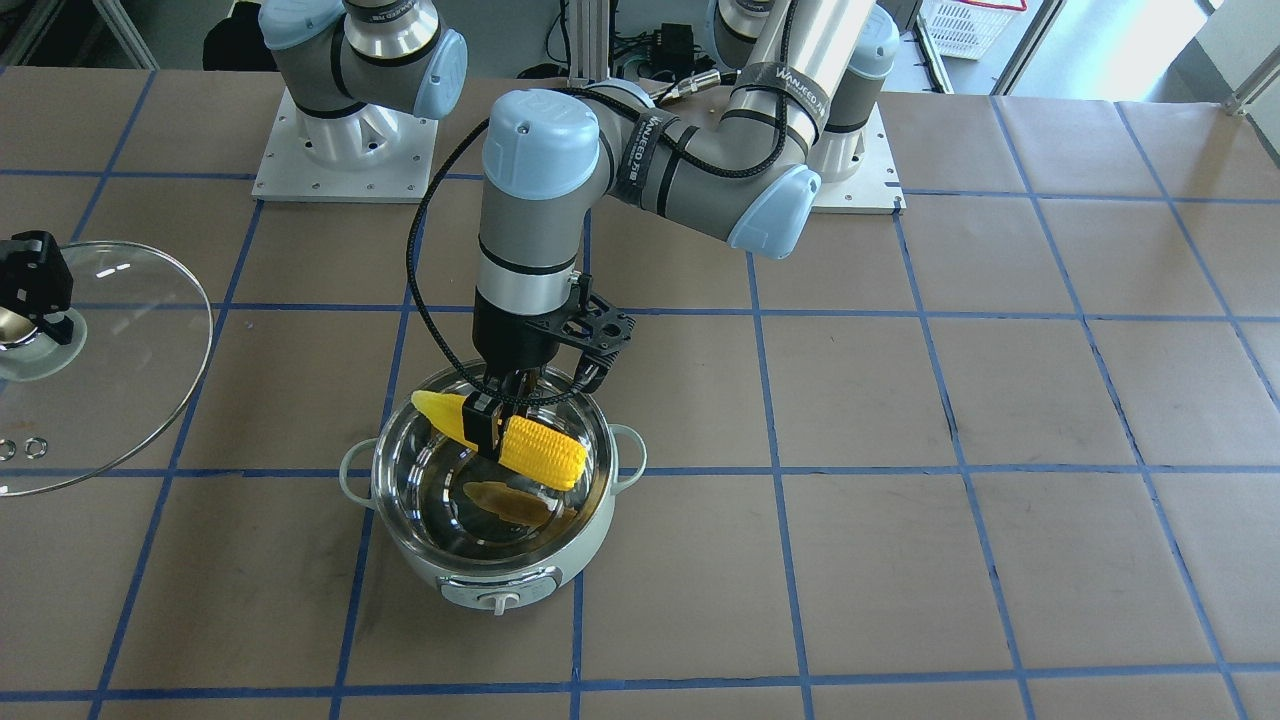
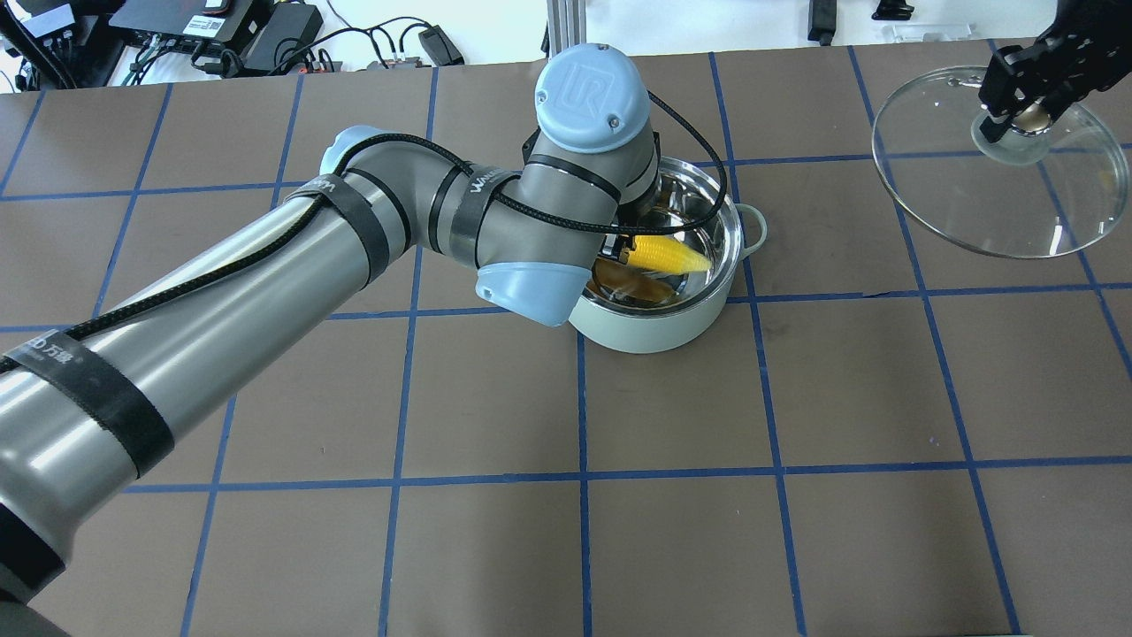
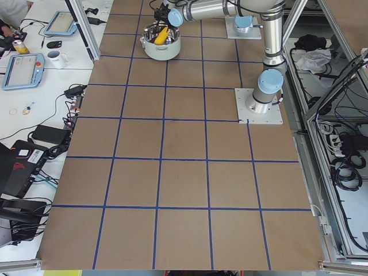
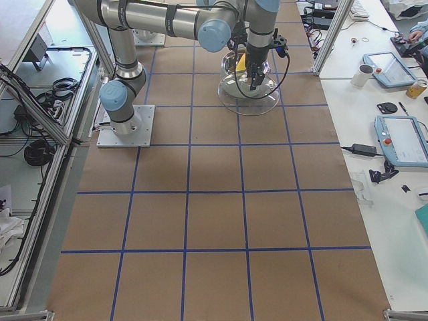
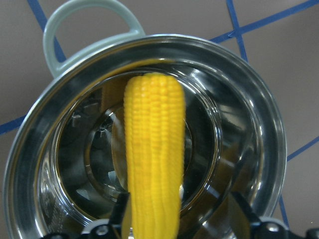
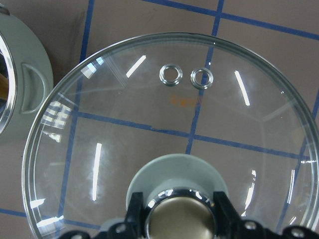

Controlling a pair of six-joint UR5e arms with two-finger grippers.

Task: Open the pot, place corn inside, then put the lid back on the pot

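Note:
The mint-green pot (image 1: 560,575) stands open on the table, its steel inside bare; it also shows in the overhead view (image 2: 672,332). My left gripper (image 1: 490,425) is opening around the yellow corn (image 1: 535,450) near its middle and releases it level just above the pot's rim, over the opening. The left wrist view shows the corn (image 5: 154,164) centred over the pot (image 5: 259,124). My right gripper (image 2: 1017,115) is shut on the knob (image 6: 174,209) of the glass lid (image 2: 990,195) and holds it off to the pot's side, apart from it.
The table is brown paper with a grid of blue tape. The two arm bases (image 1: 340,150) stand at the robot's edge. My left arm (image 2: 265,292) reaches across the table's middle to the pot. Side desks carry tablets (image 4: 401,137) and mugs.

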